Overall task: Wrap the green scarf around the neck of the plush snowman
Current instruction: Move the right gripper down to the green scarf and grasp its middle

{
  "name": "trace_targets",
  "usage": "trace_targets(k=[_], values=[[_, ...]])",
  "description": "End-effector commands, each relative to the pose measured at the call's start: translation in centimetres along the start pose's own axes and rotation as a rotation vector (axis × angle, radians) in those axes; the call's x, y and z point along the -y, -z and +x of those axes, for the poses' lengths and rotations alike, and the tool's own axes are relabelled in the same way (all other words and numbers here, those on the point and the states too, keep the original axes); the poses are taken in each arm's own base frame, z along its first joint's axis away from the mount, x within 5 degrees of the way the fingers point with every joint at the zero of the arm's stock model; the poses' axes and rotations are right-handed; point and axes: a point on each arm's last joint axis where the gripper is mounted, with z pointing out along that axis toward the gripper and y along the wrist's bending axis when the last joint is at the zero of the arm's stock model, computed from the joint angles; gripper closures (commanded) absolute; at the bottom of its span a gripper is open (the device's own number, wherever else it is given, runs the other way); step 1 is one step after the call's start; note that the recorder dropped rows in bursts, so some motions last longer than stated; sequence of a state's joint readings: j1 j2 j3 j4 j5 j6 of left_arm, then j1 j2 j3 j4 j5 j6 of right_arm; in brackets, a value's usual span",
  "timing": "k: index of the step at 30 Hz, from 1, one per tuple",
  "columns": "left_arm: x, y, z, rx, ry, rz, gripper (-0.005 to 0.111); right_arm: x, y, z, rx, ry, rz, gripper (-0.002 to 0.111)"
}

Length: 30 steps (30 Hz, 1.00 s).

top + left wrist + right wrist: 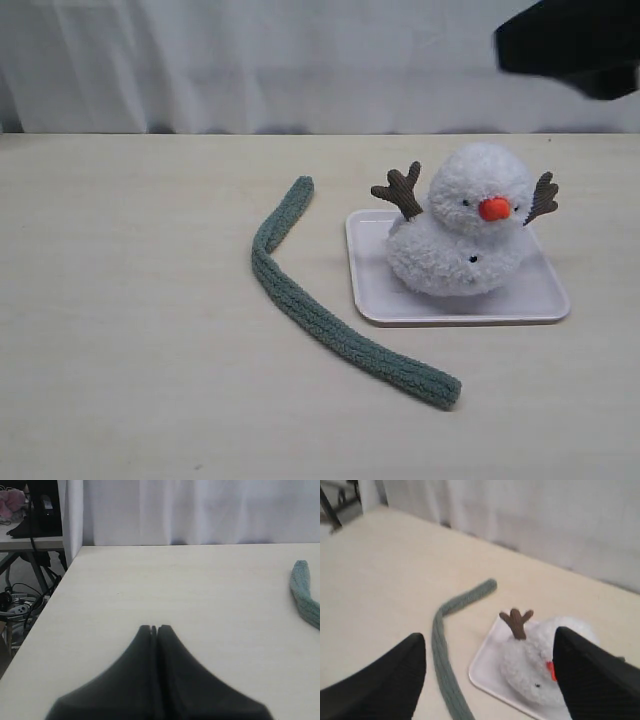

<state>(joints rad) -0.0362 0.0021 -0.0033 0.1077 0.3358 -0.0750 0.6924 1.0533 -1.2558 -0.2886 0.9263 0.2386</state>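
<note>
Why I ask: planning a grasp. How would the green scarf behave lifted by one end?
Probably floppy: the green scarf lies bent flat on the table, so it would likely droop. Fuzzy knit: probably light, not slippery.

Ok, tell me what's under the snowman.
The snowman sits on a white tray lying on the table. Only the tray's rim and bare corners show; the part beneath the body is covered. The scarf lies beside the tray.

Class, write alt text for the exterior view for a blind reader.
A plush snowman sits on a white tray on a pale table, its neck bare. A green scarf lies on the table left of the tray, curving past its front corner. A dark robot arm part shows top right.
</note>
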Motion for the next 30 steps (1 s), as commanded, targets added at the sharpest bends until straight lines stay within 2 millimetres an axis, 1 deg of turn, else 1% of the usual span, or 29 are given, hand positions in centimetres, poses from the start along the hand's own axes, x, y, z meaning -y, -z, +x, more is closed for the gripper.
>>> trace_targets(k=[1,4,6,7,9,10,15,19,24,30], values=[[0.0,0.0,0.0,0.011,0.008,0.002,0.107,-3.0,-5.4,-0.4,-0.250,0.144,-0.055,0.040],[0.0,0.0,0.0,0.011,0.008,0.002,0.107,-5.4,-9.3,0.5,-0.359,0.180,-0.175,0.040],[0.0,0.0,0.0,0.011,0.008,0.002,0.107,-6.5,-11.8,1.2,-0.416,0.182,-0.223,0.040],[0.0,0.0,0.0,0.011,0.008,0.002,0.107,-7.1,-13.5,1.6,-0.440,0.183,-0.236,0.040],[0.0,0.0,0.0,0.011,0.008,0.002,0.107,-7.7,-15.6,2.1,-0.452,0.186,-0.236,0.040],[0.0,0.0,0.0,0.011,0.008,0.002,0.107,-8.1,-17.1,2.6,-0.472,0.186,-0.238,0.040],[0.0,0.0,0.0,0.011,0.008,0.002,0.107,-9.4,-21.9,4.9,-0.534,0.198,-0.247,0.040],[0.0,0.0,0.0,0.011,0.008,0.002,0.107,-10.0,-24.6,5.8,-0.563,0.201,-0.245,0.040],[0.0,0.0,0.0,0.011,0.008,0.002,0.107,-10.9,-27.6,6.2,-0.548,0.210,-0.249,0.040],[0.0,0.0,0.0,0.011,0.008,0.002,0.107,-11.5,-30.9,7.5,-0.548,0.218,-0.246,0.041]])
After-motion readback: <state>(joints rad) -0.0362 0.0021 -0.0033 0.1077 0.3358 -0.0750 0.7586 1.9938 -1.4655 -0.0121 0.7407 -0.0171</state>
